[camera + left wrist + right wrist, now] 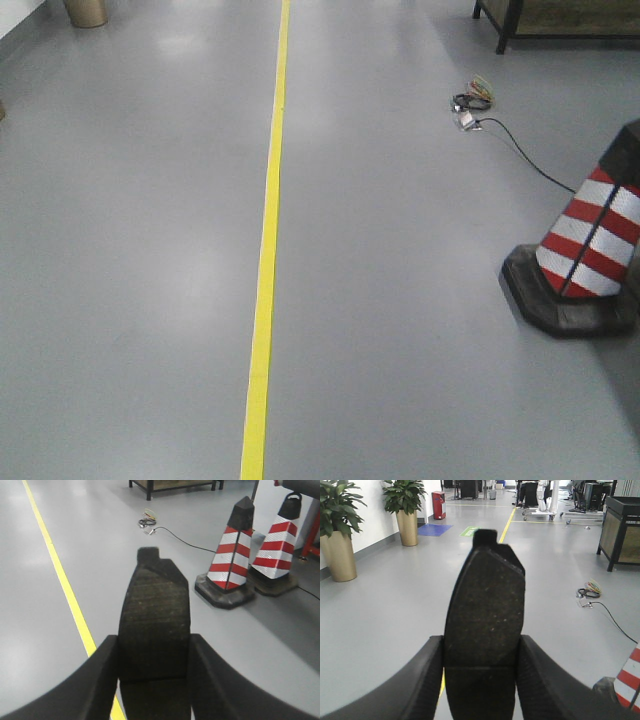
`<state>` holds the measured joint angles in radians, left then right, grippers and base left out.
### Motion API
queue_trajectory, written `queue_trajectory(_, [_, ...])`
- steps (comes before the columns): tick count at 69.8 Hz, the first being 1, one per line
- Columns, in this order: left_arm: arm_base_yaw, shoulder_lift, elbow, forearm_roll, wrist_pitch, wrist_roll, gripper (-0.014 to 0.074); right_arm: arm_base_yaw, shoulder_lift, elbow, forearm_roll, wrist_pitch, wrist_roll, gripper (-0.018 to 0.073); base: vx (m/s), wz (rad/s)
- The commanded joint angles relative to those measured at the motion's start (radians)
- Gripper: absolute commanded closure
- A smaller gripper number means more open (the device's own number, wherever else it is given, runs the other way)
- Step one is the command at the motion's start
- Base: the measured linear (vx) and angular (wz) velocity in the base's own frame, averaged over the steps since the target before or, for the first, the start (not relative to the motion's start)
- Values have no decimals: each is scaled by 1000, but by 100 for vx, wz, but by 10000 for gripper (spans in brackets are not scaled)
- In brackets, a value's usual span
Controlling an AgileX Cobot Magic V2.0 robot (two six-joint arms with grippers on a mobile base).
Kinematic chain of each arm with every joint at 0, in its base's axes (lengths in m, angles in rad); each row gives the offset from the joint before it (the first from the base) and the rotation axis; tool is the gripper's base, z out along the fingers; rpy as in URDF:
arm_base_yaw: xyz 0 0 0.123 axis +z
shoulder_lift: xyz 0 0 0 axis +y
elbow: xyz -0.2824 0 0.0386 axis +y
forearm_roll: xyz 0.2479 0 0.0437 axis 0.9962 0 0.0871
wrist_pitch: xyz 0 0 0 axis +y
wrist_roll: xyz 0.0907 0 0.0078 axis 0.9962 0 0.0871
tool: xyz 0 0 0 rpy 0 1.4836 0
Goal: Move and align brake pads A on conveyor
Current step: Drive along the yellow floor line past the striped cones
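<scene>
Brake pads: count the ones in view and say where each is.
2. One brake pad clamped between the left gripper fingers, one in the right gripper. Others may be out of view.

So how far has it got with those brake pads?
Partway, it seems. Each gripper holds one pad: the left gripper is shut on a pad, the right gripper on another pad. No conveyor shows in any view, mostly grey floor with a yellow line and two cones. Placing and aligning are still ahead; the other pads are out of sight.

Open grey floor [150,250] ahead, striped cones [227,560] rightward
</scene>
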<state>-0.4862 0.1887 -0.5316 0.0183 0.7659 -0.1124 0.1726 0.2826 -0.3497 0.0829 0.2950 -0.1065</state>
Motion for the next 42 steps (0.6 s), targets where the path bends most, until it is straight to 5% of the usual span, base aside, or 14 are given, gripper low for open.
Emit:
queue_trajectory(1, [-5, 14, -22, -2, -96, -1, 603, 2, 8, -31, 0, -99, -10, 561, 67, -1])
queue_trajectory(42, [-5, 14, -22, -2, -96, -1, 603, 2, 8, -31, 0, -99, -10, 561, 58, -4])
